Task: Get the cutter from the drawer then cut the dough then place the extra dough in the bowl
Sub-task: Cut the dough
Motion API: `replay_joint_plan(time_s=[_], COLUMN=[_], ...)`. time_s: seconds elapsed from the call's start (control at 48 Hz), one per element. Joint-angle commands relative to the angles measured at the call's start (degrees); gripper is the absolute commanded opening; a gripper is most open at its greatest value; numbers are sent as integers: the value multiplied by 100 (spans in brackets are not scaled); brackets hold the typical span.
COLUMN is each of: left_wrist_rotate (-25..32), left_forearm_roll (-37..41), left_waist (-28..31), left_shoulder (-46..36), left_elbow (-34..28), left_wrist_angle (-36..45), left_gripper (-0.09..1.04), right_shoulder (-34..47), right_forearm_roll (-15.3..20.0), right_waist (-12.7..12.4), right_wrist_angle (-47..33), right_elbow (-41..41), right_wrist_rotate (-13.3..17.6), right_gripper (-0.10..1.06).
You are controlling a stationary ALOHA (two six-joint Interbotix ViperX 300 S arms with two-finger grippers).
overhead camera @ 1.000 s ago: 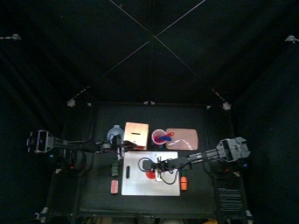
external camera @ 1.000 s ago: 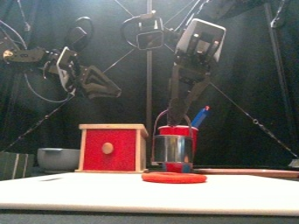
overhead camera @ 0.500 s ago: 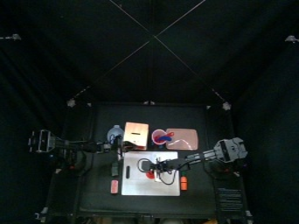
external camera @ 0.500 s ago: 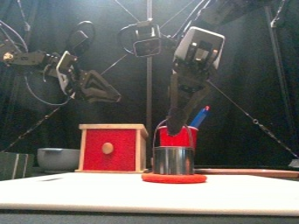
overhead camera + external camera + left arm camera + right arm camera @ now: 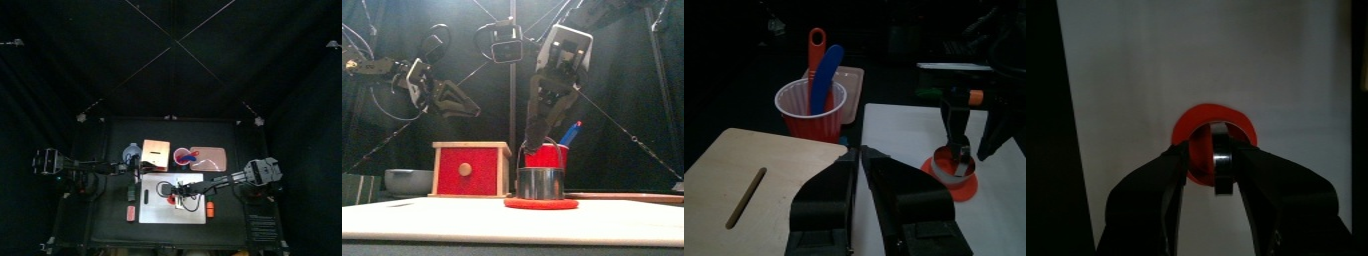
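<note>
Black curtains close the booth behind a small black table (image 5: 107, 225), and a white board (image 5: 158, 215) lies on it in the lower middle of the top view. The right gripper (image 5: 1223, 152) is clamped on the thin wire handle of the cutter (image 5: 540, 184). The cutter stands upright on the red dough (image 5: 541, 203), at the lower centre of the front view, and a rim of dough shows all around the metal ring. Just behind it is the cup (image 5: 547, 156), to its left the box (image 5: 470, 170), and at the left edge the bowl (image 5: 406, 180), well apart from the dough. The left gripper (image 5: 855, 153) hangs above the box, its jaws together and holding nothing. I judge the cutter to be stiff, light and smooth, so the handle may turn between the jaws, and a straight lift is safest. The dough looks soft and probably sticky, so it may cling to the cutter or the board. The extra outer ring will likely droop or tear, so it should be pinched gently across its band at the outer edge.
</note>
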Motion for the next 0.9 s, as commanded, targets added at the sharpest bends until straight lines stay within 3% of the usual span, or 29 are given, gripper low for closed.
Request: replay_joint_plan(time_s=[0.021,0.25,0.458,0.583,0.75,0.896], left_wrist_rotate=[9,0,0,0,26,123], left_forearm_roll=[0,0,-9,-53,-334,-615], left_waist=[9,0,-35,-308,-773,-1090], left_shoulder=[-18,-18,-18,70,475,1160], left_elbow=[-79,-114,-114,-70,-53,-62], left_wrist_angle=[-53,-53,-255,-738,-1248,-1907], left_gripper=[57,57,57,57,60,67], right_shoulder=[-466,-1301,-2382,-2786,-2646,-2391], right_forearm_roll=[-105,-554,-1037,-1257,-1310,-1459], right_waist=[9,26,-35,-299,-738,-835], right_wrist_angle=[-97,-598,-2224,-3349,-4834,-5810], right_elbow=[-70,308,1749,2821,3771,4210], right_wrist_rotate=[18,0,-18,-18,-88,-105], right_gripper=[75,75,75,75,75,75])
